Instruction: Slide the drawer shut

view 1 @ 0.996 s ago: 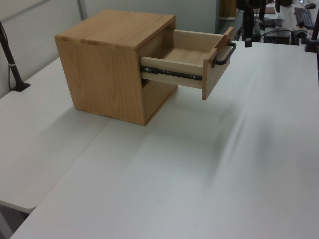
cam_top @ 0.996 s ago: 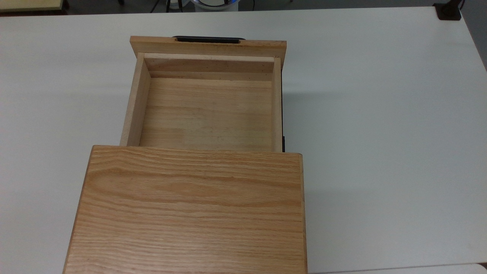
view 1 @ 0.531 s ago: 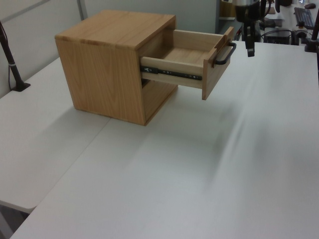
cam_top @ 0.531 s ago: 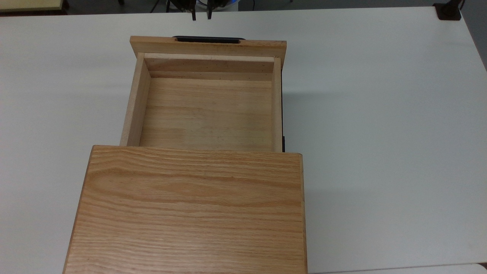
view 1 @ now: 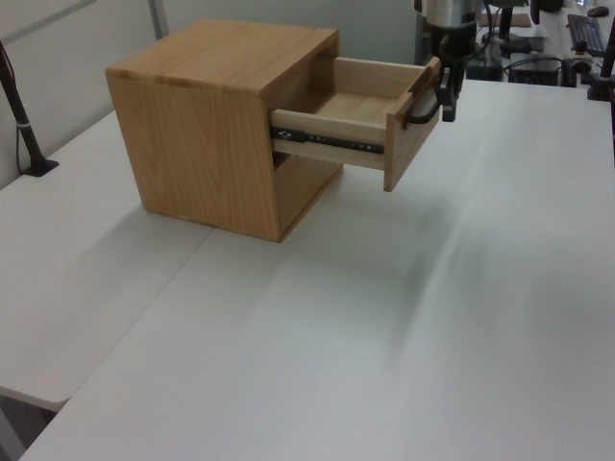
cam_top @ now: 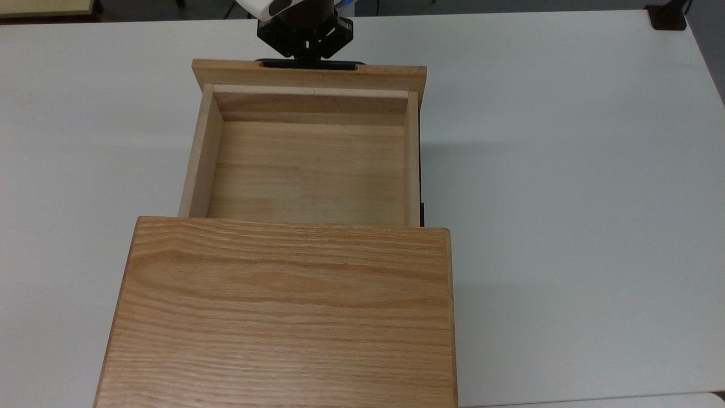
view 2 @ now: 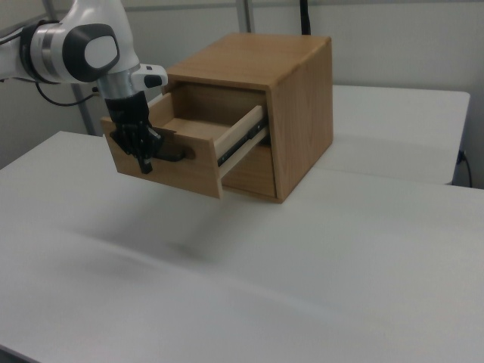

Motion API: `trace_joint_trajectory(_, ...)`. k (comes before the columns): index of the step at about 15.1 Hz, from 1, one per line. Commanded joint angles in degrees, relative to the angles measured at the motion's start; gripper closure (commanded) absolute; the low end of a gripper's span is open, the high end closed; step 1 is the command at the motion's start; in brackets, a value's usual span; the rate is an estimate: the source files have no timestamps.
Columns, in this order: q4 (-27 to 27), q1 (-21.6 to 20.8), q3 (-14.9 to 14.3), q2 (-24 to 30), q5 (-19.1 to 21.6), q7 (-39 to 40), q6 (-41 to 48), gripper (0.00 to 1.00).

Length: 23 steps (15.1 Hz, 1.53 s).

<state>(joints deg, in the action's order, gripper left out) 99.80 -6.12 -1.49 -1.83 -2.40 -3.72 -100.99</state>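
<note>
Since a second ago the gripper (cam_top: 306, 48) has come down to the drawer (cam_top: 308, 164), whose front has slid slightly toward the cabinet (cam_top: 283, 311). Top view: gripper right at the handle (cam_top: 308, 64), drawer mostly pulled out, white table (cam_top: 566, 170) bare on both sides. Left view: gripper (view 1: 449, 96) against the handle (view 1: 420, 110); finger spread cannot be told. Right view: gripper (view 2: 144, 155) pressed at the front panel, slide rail (view 2: 246, 140) exposed.
</note>
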Motion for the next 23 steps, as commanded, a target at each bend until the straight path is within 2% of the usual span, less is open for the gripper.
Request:
trace_joint_trajectory(1, -1.0, -0.2, -0.3, -1.2, 0.9, -2.6, -6.7, 1.00)
trace_joint_trajectory(6, -6.1, 0.1, -0.3, -5.9, -0.1, -3.8, -13.8, 1.00)
trace_joint_trajectory(15, -20.0, 1.6, -0.6, -20.6, -3.4, -15.3, -27.0, 1.00)
trace_joint_trajectory(23, -21.4, 2.1, -0.9, -22.0, -4.4, -20.3, -32.9, 1.00)
